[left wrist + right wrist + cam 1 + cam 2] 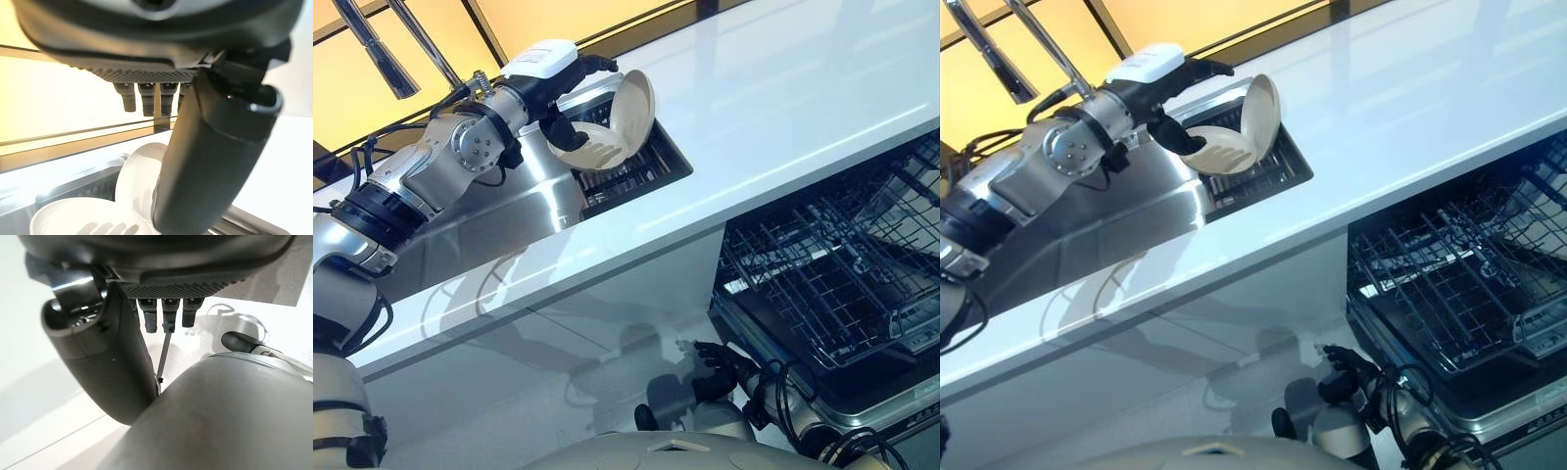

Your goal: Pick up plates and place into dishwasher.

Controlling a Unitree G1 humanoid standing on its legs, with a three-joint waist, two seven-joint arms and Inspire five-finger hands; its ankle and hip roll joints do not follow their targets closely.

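Item: my left hand (pixel 570 125), reached over the sink (pixel 499 211) set in the white worktop (pixel 783 108). Its thumb and fingers are spread open near the rim of a cream plate (pixel 597 147), not gripping it. That plate lies nearly flat, above the dark rack (pixel 631 174) at the sink's right end.

Item: second plate (pixel 636 106), standing on edge in the rack, leaning against the sink's right wall, touching or just behind the first.

Item: my right hand (pixel 715 367), low, below the worktop's front edge, beside the white cabinet front (pixel 607 313); fingers loosely bent, holding nothing.

Item: dishwasher (pixel 862 392), open, under the worktop's right part; its wire basket (pixel 832 284) pulled out.
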